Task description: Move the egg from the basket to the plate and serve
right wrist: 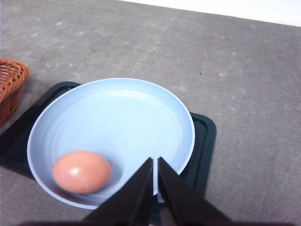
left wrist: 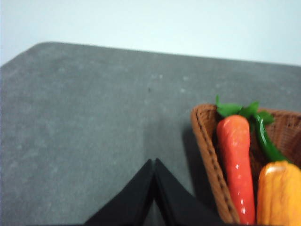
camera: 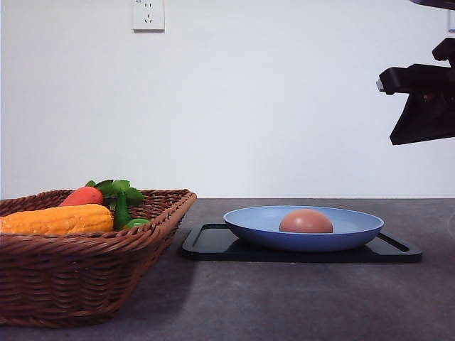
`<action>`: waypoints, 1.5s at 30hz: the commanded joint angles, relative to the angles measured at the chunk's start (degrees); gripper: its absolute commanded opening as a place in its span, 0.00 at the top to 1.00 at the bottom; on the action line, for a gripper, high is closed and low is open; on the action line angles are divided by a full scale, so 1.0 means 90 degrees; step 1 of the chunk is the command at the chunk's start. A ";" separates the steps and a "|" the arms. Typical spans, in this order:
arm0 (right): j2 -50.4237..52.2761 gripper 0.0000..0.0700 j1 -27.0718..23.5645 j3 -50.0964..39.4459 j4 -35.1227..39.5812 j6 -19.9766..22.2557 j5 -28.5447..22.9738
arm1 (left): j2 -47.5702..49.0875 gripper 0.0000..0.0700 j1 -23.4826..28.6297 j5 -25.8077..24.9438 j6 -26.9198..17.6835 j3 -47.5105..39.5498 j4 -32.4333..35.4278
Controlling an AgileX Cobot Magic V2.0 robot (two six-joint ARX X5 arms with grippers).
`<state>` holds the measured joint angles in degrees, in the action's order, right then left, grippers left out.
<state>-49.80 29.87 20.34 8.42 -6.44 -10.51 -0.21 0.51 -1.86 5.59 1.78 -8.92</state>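
The egg [camera: 306, 222] lies on its side in the plate [camera: 355, 229], off the centre and close to the rim on the side nearer the basket [camera: 78, 277], as the right wrist view shows. The plate sits on a flat black tray [camera: 213, 245] on the dark table [camera: 284, 305]. So the transfer looks done, and what remains, by my reading, is the serving.

The right gripper [right wrist: 155, 165] hangs above the plate's edge with its fingers pressed together and nothing between them — empty, and clear of the egg. In the front view its arm [camera: 423, 99] is high up at the right, well above the plate. The left gripper [left wrist: 154, 165] is likewise closed on nothing, over bare table just beside the basket's corner. The basket holds a carrot [left wrist: 235, 165] with green leaves and a corn cob [left wrist: 277, 195].

The risk from here lies in the egg's freedom. It is smooth and round, resting loose on a shallow, sloping surface near the rim — any tilt or jerk in lifting the plate or tray could send it rolling, perhaps over the edge. A pinch on the plate's rim from one side alone would tip it. The closed fingers must also open before they can take anything, and coming down closed could knock the plate or the egg.
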 commanded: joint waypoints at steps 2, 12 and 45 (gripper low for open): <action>-0.0029 1.00 0.0032 0.0068 0.0066 -0.0092 -0.0009 | 0.0002 1.00 0.0000 -0.0010 0.0303 -0.0178 -0.0181; -0.0029 1.00 0.0032 0.0068 0.0067 -0.0092 -0.0009 | 0.0002 1.00 0.0000 -0.0007 0.0315 -0.0177 -0.0175; 0.4371 1.00 -0.2745 -0.1748 0.0389 0.0229 0.1027 | 0.0002 1.00 0.0000 -0.0008 0.0315 -0.0177 -0.0177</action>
<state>-10.70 5.49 5.11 11.42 -4.54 -2.06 -0.30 0.51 -1.83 8.32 1.76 -10.28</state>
